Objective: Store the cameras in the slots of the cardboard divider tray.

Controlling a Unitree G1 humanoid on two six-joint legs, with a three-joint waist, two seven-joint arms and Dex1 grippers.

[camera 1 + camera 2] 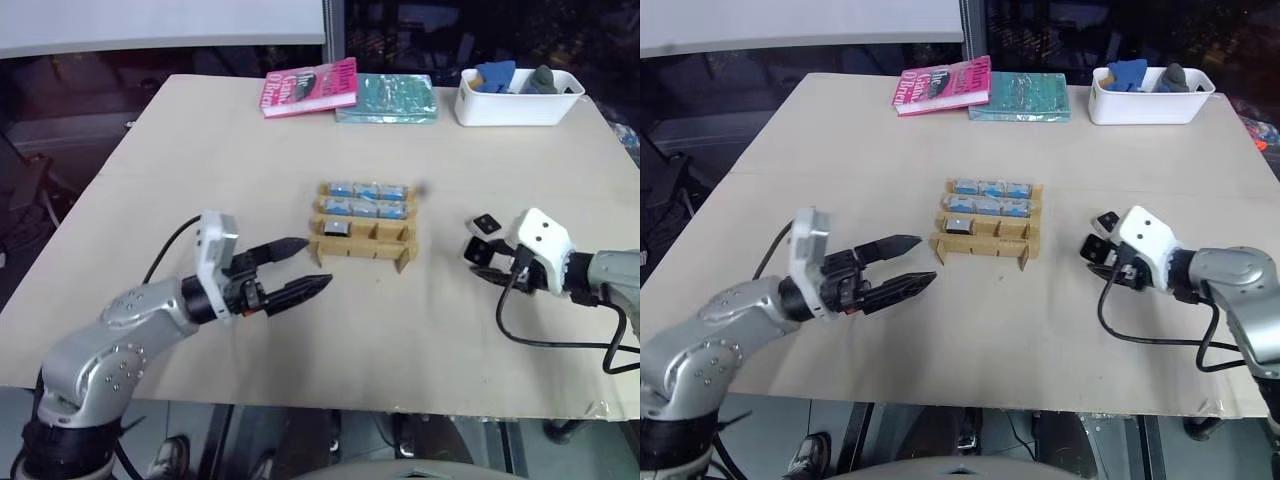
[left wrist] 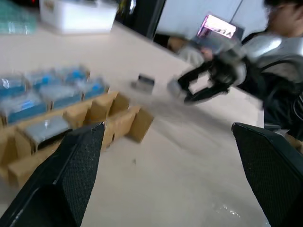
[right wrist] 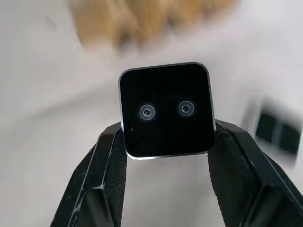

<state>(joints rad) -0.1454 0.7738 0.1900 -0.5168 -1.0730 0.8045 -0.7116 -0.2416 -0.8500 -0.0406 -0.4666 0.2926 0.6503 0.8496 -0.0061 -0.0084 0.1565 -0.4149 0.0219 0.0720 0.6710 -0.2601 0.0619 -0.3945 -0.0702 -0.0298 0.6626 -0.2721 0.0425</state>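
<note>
The cardboard divider tray stands mid-table. Its two back rows are full of bluish cameras, and one more camera sits in the front row's left slot; the other two front slots hold nothing. To the tray's right, my right gripper is shut on a camera, raised off the table with its black two-lens face toward the wrist. Another camera lies loose on the table just beyond that gripper. My left gripper hangs open and holds nothing, left of the tray's front corner and pointing toward it.
Along the table's far edge lie a pink book, a teal packet and a white bin holding blue and grey items. A black cable trails from the right wrist across the table near its front edge.
</note>
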